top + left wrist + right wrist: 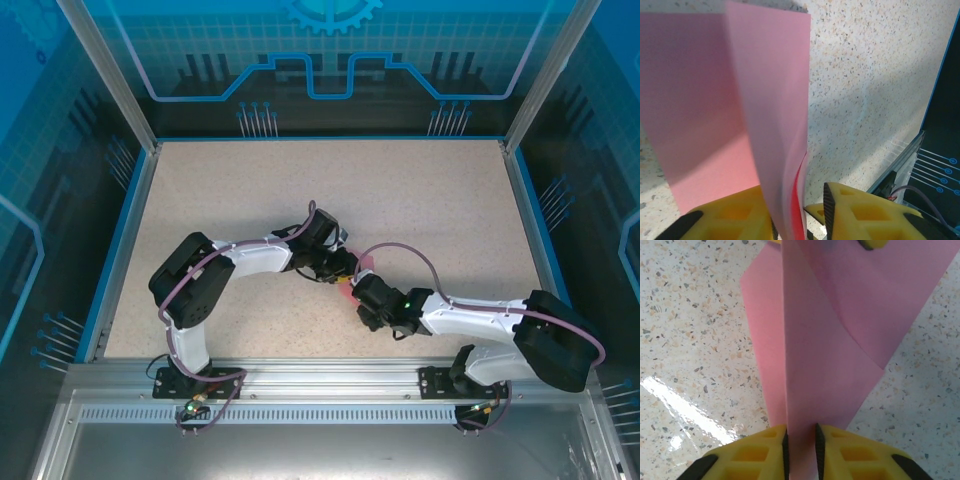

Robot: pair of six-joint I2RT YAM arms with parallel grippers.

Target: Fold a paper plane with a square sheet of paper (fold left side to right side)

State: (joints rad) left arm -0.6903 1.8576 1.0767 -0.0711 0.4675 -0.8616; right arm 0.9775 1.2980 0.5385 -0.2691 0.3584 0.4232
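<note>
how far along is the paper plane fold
Done: the square sheet of paper is off flat, one side lifted into a standing flap. In hand: the right tool is closing on that flap while the left tool straddles its other end. To do: flattening this fold and all later ones; no dart shape yet.

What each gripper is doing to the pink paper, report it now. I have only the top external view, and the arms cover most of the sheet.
Observer: In the right wrist view, the right gripper has its yellow fingers apart around a raised flap of the pink paper, not yet pinching it.
Operator: Now the left one.
Observer: At the left gripper, the paper's folded edge runs between the fingers. A gap shows beside one finger, and I cannot tell whether it grips.
Operator: Give me the paper's shape.
Observer: One flap stands up along a straight crease. The rest spreads lower, over the speckled table.
</note>
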